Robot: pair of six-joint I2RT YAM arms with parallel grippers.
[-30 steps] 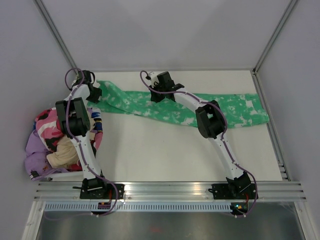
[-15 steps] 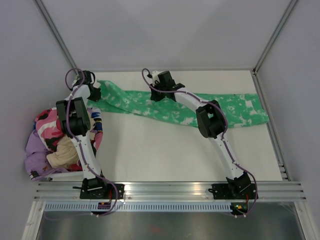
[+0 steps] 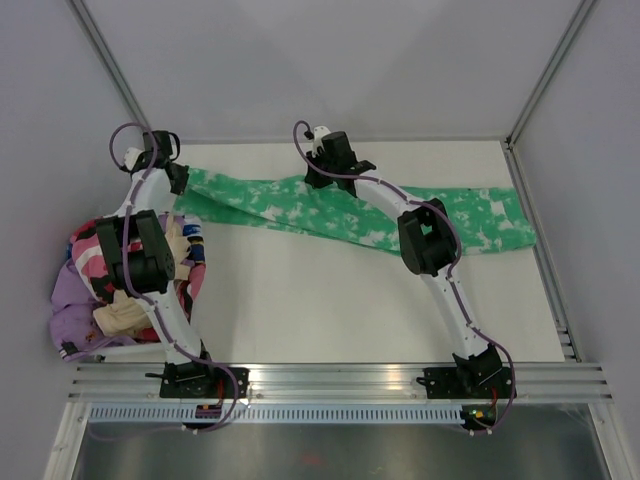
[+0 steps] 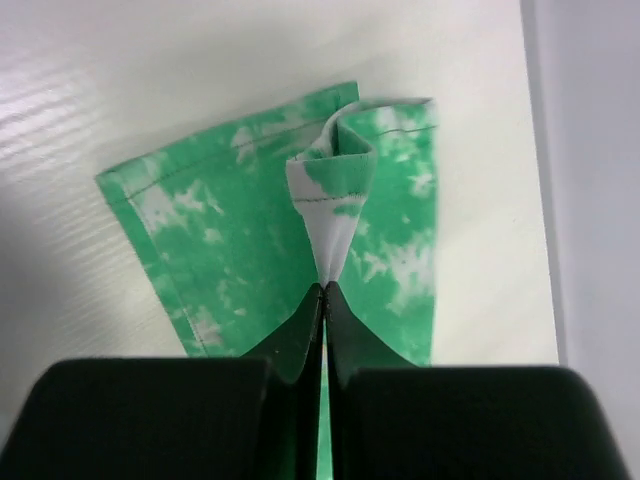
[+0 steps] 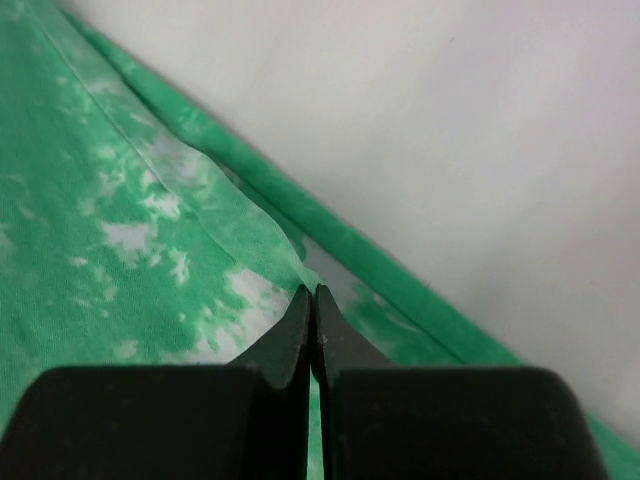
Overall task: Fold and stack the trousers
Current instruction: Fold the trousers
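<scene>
Trousers (image 3: 340, 215) lay full-length along the far surface (image 3: 330, 300), left end effector (image 4: 325, 288) pinched on the hemmed end, right end effector (image 5: 313, 290) clamped on a mid-length edge; no fold made, stacking not begun.

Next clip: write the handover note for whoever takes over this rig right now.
Left gripper: shut on the trousers, pinching a hem at their left end, by the far left corner of the table.
Right gripper: shut on the trousers' far edge, a little left of mid-length.
Trousers: one long strip across the far side of the table.
Done: both grips taken.
Left: fold crosswise, then stack. A heap of other clothes lies at the table's left edge.
</scene>
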